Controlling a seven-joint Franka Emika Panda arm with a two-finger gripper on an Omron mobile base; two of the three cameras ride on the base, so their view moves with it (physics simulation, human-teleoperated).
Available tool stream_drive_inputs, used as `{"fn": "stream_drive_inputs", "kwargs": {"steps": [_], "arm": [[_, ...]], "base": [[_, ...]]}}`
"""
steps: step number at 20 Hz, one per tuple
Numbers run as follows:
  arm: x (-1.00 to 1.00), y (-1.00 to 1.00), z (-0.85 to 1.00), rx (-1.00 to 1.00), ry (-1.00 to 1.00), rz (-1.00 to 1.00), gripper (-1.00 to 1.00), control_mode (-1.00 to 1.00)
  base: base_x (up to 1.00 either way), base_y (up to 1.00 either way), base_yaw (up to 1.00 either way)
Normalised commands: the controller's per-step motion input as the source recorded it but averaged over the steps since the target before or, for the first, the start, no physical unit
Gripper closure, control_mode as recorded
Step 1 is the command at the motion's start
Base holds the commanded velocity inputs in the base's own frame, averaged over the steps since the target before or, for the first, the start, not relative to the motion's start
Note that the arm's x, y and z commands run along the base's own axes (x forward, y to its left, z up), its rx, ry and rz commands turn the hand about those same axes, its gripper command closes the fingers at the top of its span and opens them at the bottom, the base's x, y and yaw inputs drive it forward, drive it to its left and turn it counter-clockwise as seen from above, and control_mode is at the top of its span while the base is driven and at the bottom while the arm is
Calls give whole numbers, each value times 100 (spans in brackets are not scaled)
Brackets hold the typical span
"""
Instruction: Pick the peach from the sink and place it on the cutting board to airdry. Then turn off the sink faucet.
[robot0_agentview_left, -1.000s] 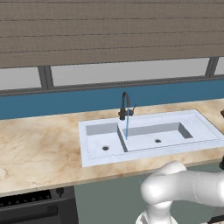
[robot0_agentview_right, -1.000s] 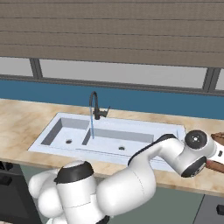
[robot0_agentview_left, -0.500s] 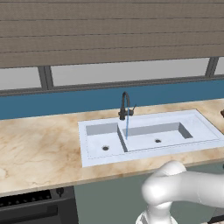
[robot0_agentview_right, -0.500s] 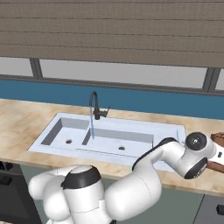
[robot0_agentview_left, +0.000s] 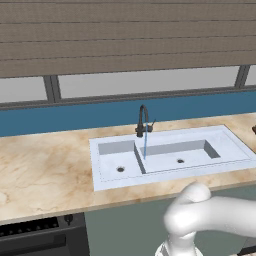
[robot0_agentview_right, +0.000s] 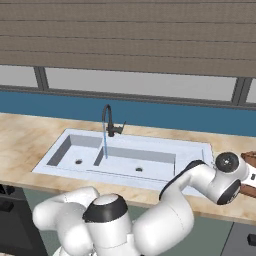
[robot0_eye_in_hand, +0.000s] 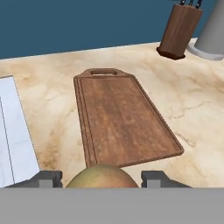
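The peach (robot0_eye_in_hand: 103, 177), orange-yellow and round, sits between my two fingertips at the bottom of the hand view, with the gripper (robot0_eye_in_hand: 103, 180) shut on it. Ahead of it lies the brown wooden cutting board (robot0_eye_in_hand: 122, 118), flat on the marble counter, its handle end pointing away. The peach hovers by the board's near edge. The white double-basin sink (robot0_agentview_right: 197, 150) lies left of the board, and both basins are bare. The black gooseneck sink faucet (robot0_agentview_right: 107, 120) stands behind the divider, and a thin stream of water (robot0_agentview_right: 105, 145) runs from it. My arm reaches out over the counter to the right of the sink.
A wooden knife block (robot0_eye_in_hand: 179, 30) and a grey canister (robot0_eye_in_hand: 212, 33) stand behind the board against the blue backsplash. The sink's white rim (robot0_eye_in_hand: 13, 131) borders the board's left. Bare marble counter (robot0_agentview_left: 45, 165) stretches left of the sink (robot0_agentview_left: 100, 180).
My wrist has crept slightly right and lower beside the sink. Sink, faucet and running water look the same.
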Motion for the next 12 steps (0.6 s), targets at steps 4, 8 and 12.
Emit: {"fn": "stream_drive_inputs", "kwargs": {"steps": [4,8,12], "arm": [[19,-17,-17,0,1,0,100,-100],[18,-21,-18,0,1,0,100,-100],[22,-18,-14,0,1,0,100,-100]], "base": [[0,0,0],[0,0,0],[0,0,0]]}}
